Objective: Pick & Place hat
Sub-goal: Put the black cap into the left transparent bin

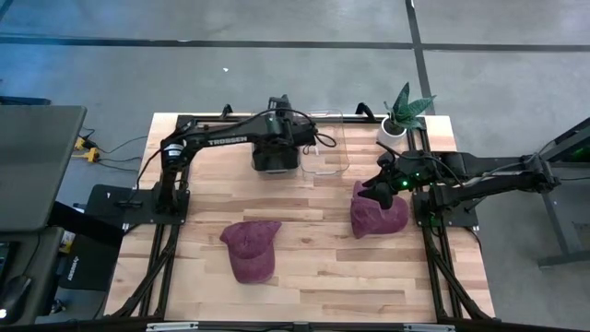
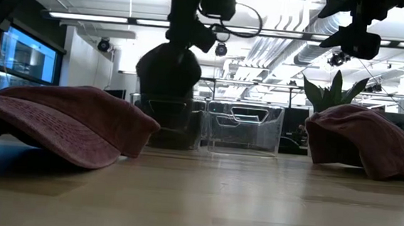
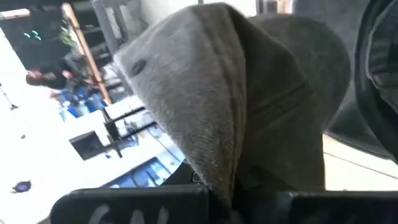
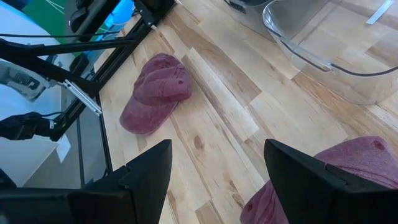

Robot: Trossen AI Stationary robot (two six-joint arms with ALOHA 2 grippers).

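A grey hat [image 3: 236, 106] hangs from my left gripper [image 2: 194, 27], which is shut on it at the table's far middle. In the low view the grey hat [image 2: 167, 75] shows dark, and its lower end is level with a clear container [image 2: 244, 126]. My right gripper [image 4: 217, 180] is open and hovers well above a maroon hat [image 4: 348, 168] at the table's right, touching nothing. That maroon hat [image 1: 378, 217] rests on the wood. A second maroon hat [image 1: 251, 247] lies brim down near the table's front middle. My left gripper pinches the grey hat by a bunched fold of its cloth [image 3: 227, 177] between the two fingers, tilted well away from straight down. The hat hangs below the fingers, with several layers gathered. Whether its lower end [image 2: 165, 135] rests in the container cannot be told.
The clear container [image 1: 324, 152] stands at the far middle of the table. A potted plant [image 1: 401, 115] sits at the far right corner. Bare wood [image 1: 323, 249] lies between the two maroon hats. Black frame rails [image 1: 166, 240] run along both sides.
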